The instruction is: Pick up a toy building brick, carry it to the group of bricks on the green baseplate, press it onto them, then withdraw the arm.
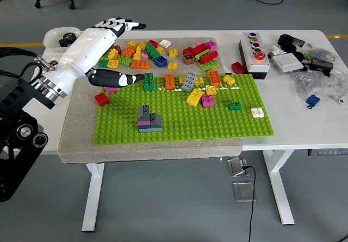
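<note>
While the left arm reaches in from the left edge, the left hand (100, 43) hovers over the far-left part of the worktop (293, 117), above the loose bricks (141, 51) on the grey mat (76, 138). Its four fingers (122, 24) are extended and spread toward the far side, and the thumb (117, 79) points right, its tip next to a dark green brick (148, 81). The hand holds nothing.

The green baseplate (217, 122) lies on the mat in the centre of the worktop. The group of bricks (148, 119), a grey stack with pink and blue layers, stands on the near-left part of the baseplate, well apart from the hand. More bricks sit along the far edge of the baseplate: orange (169, 81), grey (188, 81), yellow (194, 97) and pink (207, 100). A small green brick (235, 105) and a white brick (257, 112) sit toward the right side of the baseplate. A red brick (101, 98) lies on the mat just left of the baseplate, near the thumb.

A control box (253, 53) with coloured buttons stands to the right of the mat. A white bowl (60, 37) rests at the far-left corner, behind the hand. A blue brick (312, 100) lies alone near the right edge.
</note>
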`<state>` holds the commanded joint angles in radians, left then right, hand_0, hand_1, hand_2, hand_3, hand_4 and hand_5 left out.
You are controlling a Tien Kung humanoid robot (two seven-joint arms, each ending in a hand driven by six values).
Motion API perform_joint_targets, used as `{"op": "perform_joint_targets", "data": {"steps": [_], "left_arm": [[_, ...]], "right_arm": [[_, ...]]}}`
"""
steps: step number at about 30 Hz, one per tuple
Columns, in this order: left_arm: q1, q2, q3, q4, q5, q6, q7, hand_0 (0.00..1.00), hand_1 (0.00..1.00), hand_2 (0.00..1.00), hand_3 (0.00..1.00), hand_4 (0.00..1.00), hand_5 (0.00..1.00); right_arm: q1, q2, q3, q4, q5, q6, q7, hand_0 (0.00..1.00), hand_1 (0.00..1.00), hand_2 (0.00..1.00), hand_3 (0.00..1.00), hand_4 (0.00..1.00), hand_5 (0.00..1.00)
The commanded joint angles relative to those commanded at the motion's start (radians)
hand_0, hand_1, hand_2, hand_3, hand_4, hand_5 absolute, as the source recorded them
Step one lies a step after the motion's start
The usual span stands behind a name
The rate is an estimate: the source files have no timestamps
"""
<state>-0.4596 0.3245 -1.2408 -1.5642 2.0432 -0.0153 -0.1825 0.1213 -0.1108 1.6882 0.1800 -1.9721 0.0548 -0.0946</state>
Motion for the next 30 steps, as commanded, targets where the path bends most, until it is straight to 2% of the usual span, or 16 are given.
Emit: {"op": "perform_joint_targets", "data": {"steps": [1, 2, 7, 8, 13, 14, 19, 20, 30], "left_arm": [[-0.001, 0.0, 0.001, 0.0, -0.001, 0.011, -0.004, 0.905, 0.912, 0.869, 0.887, 0.872, 0.226], [-0.002, 0.0, 0.001, -0.001, -0.001, 0.014, -0.005, 0.868, 0.871, 0.822, 0.84, 0.78, 0.153], [-0.006, 0.001, 0.0, -0.005, -0.027, 0.055, -0.015, 0.868, 0.871, 0.822, 0.84, 0.78, 0.153], [-0.007, 0.002, -0.001, -0.006, -0.037, 0.065, -0.015, 0.829, 0.831, 0.77, 0.813, 0.66, 0.099], [-0.008, 0.003, 0.0, -0.009, -0.064, 0.103, -0.024, 0.829, 0.831, 0.77, 0.813, 0.66, 0.099], [-0.008, 0.003, 0.0, -0.01, -0.067, 0.107, -0.025, 0.738, 0.767, 0.629, 0.588, 0.33, 0.041], [-0.009, 0.004, 0.003, -0.015, -0.074, 0.119, -0.03, 0.738, 0.767, 0.629, 0.588, 0.33, 0.041], [-0.009, 0.004, 0.003, -0.015, -0.075, 0.12, -0.03, 0.694, 0.755, 0.607, 0.565, 0.264, 0.016], [-0.01, 0.003, -0.005, -0.015, -0.073, 0.11, -0.037, 0.674, 0.752, 0.603, 0.571, 0.238, 0.002]], "right_arm": [[0.001, 0.001, -0.001, 0.0, 0.001, 0.0, 0.0, 0.74, 0.642, 0.691, 0.561, 0.815, 0.501], [0.001, 0.001, -0.001, 0.0, 0.002, -0.001, 0.0, 0.74, 0.643, 0.691, 0.561, 0.813, 0.501], [0.002, 0.002, -0.004, 0.0, 0.002, -0.002, -0.002, 0.74, 0.643, 0.691, 0.561, 0.813, 0.501], [0.001, 0.003, -0.005, 0.0, 0.002, -0.003, -0.003, 0.74, 0.642, 0.691, 0.56, 0.812, 0.502], [0.002, 0.005, -0.012, 0.0, 0.004, -0.004, -0.004, 0.74, 0.642, 0.691, 0.56, 0.812, 0.502], [0.003, 0.006, -0.013, 0.0, 0.004, -0.004, -0.004, 0.74, 0.64, 0.691, 0.56, 0.811, 0.502], [0.002, 0.007, -0.014, 0.0, 0.002, -0.004, -0.005, 0.74, 0.64, 0.691, 0.56, 0.811, 0.502], [0.003, 0.007, -0.014, 0.0, 0.002, -0.004, -0.005, 0.74, 0.641, 0.691, 0.559, 0.809, 0.502], [0.003, 0.008, -0.017, 0.0, -0.005, -0.002, -0.005, 0.74, 0.64, 0.69, 0.559, 0.808, 0.504]]}}
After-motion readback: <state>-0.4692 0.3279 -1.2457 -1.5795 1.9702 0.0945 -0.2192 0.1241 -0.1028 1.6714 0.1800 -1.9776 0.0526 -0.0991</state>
